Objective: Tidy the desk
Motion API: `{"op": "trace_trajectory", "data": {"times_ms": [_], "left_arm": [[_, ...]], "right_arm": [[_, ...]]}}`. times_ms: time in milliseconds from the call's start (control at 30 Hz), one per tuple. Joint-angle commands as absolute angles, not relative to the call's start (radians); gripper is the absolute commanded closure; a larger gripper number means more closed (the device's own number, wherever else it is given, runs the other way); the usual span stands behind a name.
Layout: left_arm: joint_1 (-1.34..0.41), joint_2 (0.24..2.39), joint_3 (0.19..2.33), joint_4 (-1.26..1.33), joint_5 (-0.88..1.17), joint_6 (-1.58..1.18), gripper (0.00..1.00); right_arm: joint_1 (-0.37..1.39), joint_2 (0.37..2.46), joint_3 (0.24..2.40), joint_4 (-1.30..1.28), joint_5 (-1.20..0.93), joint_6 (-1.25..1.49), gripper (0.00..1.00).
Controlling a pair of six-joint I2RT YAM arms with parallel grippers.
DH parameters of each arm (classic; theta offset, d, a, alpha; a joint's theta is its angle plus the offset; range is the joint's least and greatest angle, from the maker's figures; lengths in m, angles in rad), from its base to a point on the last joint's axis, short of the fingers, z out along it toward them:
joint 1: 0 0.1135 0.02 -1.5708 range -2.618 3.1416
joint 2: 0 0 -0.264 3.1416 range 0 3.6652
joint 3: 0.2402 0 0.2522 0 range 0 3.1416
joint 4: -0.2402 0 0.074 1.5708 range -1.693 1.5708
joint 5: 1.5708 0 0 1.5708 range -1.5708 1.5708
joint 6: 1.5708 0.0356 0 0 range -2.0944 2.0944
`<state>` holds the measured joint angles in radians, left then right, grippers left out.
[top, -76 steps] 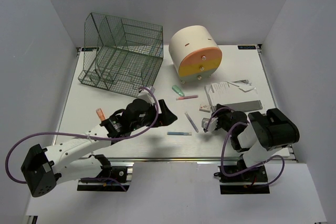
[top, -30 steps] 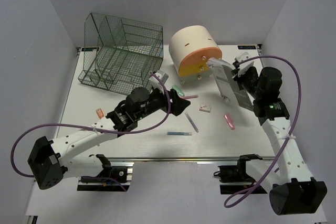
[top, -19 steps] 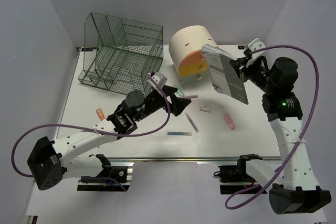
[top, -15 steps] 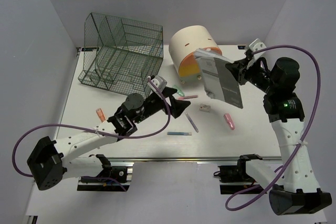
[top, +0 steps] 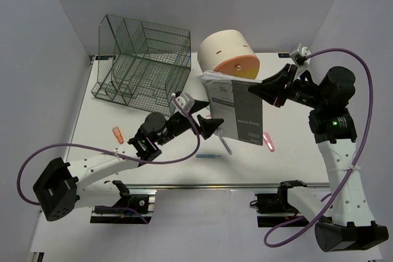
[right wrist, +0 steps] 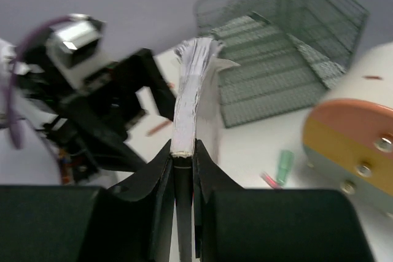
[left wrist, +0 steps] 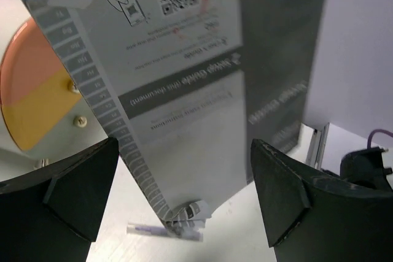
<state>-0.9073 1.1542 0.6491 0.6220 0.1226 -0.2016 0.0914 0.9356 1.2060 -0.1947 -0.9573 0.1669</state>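
Centre frame: right gripper (top: 263, 90) pinches a booklet (top: 236, 110) aloft; left gripper (top: 212, 124) gapes wide, empty, beside it. Pens (top: 210, 156) lie scattered across the desk (top: 104, 121); tidying seems barely begun.

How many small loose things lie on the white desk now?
At least 6: an orange piece at the left, a blue pen near the front middle, a purple pen just beyond it, a pink piece at the right, a green piece and a pink pen towards the back. The raised booklet may hide others.
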Motion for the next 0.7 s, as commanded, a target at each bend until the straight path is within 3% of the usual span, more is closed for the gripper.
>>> {"op": "trace_trajectory", "data": {"times_ms": [0, 300, 667], "left_arm": [[-0.913, 1.192, 0.73, 0.641, 0.146, -0.18, 0.02], [-0.904, 1.168, 0.765, 0.649, 0.152, -0.183, 0.02], [-0.904, 1.028, 0.767, 0.542, 0.061, -0.137, 0.02]], "right_arm": [[0.087, 0.907, 1.23, 0.084, -1.141, 0.412, 1.0], [0.087, 0.916, 1.132, 0.734, -1.344, 0.978, 1.0], [0.086, 0.919, 1.175, 0.819, -1.384, 1.072, 1.0]]}}
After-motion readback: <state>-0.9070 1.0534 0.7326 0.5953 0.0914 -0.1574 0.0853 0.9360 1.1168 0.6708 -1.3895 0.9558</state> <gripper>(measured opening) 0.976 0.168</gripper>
